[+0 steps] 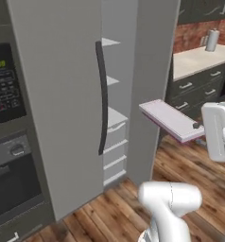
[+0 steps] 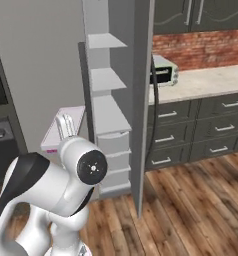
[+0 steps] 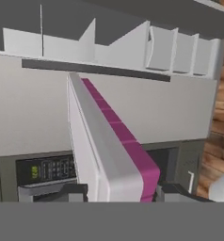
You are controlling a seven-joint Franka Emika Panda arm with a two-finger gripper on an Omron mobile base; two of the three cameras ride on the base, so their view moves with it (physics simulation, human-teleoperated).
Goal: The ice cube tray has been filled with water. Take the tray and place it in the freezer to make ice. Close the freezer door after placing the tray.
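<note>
The jaws are closed on the near end of the tray [image 1: 170, 120], which sticks out level in the air in front of the open freezer [image 1: 115, 113], just right of its white shelves [image 2: 108, 112]. It looks a thin, stiff, light slab, but being full of water it probably must stay flat or it will spill. An end grip leaves it cantilevered; its smooth plastic could slip or tip.

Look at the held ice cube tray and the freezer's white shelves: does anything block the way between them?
Nothing visible does. The gripper is shut on the ice cube tray, which sits in open air beside the freezer. The freezer door stands open, and the white shelves are exposed.
</note>
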